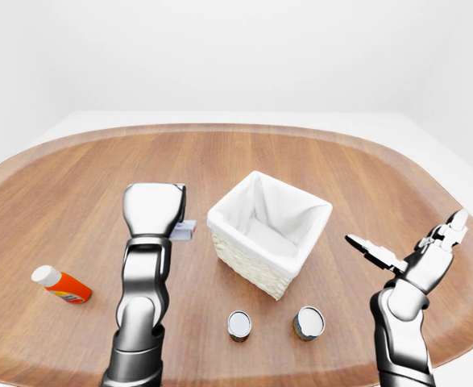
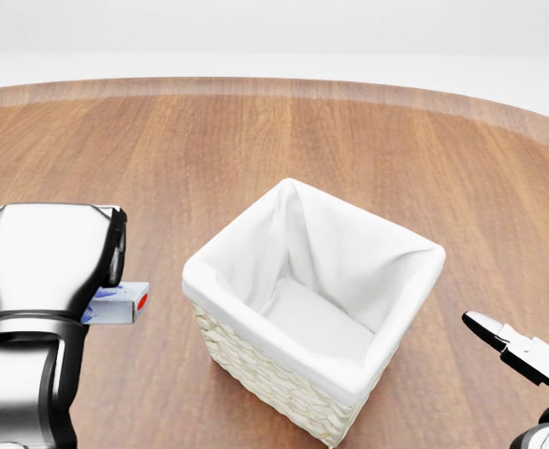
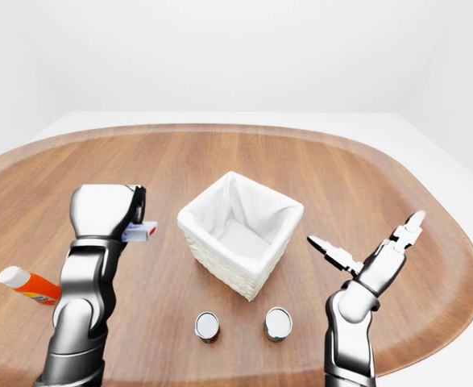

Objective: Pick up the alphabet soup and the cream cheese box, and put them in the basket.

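My left hand (image 2: 106,267) is raised to the left of the white-lined wicker basket (image 2: 220,283), shut on the small cream cheese box (image 2: 117,305), which sticks out toward the basket from under the hand. The box hangs above the table, level with the basket's rim and apart from it. Two cans (image 1: 238,325) (image 1: 309,322) stand near the bottom of the left-eye view below the basket; only their tops show, so I cannot tell which is the alphabet soup. My right hand (image 1: 413,242) is held up to the right of the basket, open and holding nothing.
An orange bottle with a white cap (image 1: 61,285) lies on the wooden table (image 1: 75,185) at the far left. The basket's inside shows only white lining.
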{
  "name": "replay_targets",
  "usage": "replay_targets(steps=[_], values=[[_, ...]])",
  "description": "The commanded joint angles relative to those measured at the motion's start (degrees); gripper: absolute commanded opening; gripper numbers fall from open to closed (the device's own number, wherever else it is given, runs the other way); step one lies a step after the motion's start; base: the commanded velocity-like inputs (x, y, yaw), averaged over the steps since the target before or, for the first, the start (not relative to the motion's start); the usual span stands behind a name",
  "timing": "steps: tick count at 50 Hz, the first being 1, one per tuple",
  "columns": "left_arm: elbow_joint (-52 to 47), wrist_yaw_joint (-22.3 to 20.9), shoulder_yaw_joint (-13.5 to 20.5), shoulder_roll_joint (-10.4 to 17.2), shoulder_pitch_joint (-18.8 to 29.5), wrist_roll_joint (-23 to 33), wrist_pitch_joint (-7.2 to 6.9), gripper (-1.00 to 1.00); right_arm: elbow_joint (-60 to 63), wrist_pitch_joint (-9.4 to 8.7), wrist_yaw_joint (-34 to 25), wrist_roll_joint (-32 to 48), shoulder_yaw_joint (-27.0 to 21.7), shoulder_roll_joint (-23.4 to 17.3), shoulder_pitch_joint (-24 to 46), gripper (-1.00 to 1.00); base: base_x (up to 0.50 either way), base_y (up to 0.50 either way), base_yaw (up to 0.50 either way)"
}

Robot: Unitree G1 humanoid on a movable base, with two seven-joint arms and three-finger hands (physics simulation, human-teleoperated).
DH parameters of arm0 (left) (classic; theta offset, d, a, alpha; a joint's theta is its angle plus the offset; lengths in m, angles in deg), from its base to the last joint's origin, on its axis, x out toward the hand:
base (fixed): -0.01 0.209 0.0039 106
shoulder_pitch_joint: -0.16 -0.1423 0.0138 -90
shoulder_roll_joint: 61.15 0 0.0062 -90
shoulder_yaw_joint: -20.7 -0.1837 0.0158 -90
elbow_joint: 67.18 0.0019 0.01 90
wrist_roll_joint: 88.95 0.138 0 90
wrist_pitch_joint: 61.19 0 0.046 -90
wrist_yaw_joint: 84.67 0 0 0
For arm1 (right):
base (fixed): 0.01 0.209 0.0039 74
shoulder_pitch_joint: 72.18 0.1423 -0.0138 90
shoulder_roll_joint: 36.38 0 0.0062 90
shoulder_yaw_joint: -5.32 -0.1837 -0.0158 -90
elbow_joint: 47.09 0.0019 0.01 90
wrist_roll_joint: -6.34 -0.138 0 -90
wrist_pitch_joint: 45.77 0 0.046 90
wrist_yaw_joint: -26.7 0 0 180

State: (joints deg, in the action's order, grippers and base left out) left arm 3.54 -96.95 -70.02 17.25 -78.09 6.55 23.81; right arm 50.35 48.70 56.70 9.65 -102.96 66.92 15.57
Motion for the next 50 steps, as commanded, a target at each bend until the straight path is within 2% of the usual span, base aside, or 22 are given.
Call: replay_targets(steps=[1,4,7,13,16,24,37,39,42,50], values=[[-2.24,-9.7,-0.44,-1.08,9.48,0.79,0.0,-1.0,-0.59,0.3,0.0,-0.04,-0.06,-0.09,0.16,1.0,0.0,0.0,0.0],[-1.98,-12.08,-1.3,-1.71,12.02,1.99,0.0,-1.0,0.42,-0.54,0.0,-0.1,-0.04,0.01,-0.03,1.0,0.0,0.0,0.0],[-1.42,-14.76,-1.9,-2.14,14.79,2.44,0.0,-1.0,-0.85,0.41,0.0,-0.12,-0.07,-0.14,0.3,1.0,0.0,0.0,0.0],[-1.18,-19.82,-2.41,-3.11,19.54,3.56,0.0,-1.0,0.66,-0.39,0.0,-0.14,-0.02,0.05,-0.21,1.0,0.0,0.0,0.0],[-0.14,-21.72,-3.14,-3.68,22.37,4.09,0.0,-1.0,-0.37,0.53,0.0,-0.14,-0.1,0.0,-0.05,1.0,0.0,0.0,0.0],[2.41,-23.58,-4.7,-6.19,25.84,6.05,0.0,-1.0,0.38,-0.09,0.0,-0.26,-0.1,0.08,-0.22,1.0,0.0,0.0,0.0],[11.16,-18.65,-7.63,-10.58,27.11,7.43,0.0,-1.0,0.72,-0.17,0.0,-0.61,-0.32,0.16,-0.32,1.0,0.0,0.0,0.0],[11.8,-15.75,-8.51,-11.23,27.4,8.95,0.0,-1.0,0.78,-0.1,0.0,-0.55,-0.33,0.16,-0.35,1.0,0.0,0.0,0.0],[14.4,-14.18,-8.84,-12.92,28.34,8.84,0.0,-1.0,0.61,-0.18,0.0,-0.65,-0.46,0.12,-0.24,1.0,0.0,0.0,0.0],[22.77,-10.64,-9.13,-13.95,30.22,8.3,0.0,-1.0,0.55,-0.63,0.0,-0.8,-0.33,0.03,-0.07,1.0,0.0,0.0,0.0]])
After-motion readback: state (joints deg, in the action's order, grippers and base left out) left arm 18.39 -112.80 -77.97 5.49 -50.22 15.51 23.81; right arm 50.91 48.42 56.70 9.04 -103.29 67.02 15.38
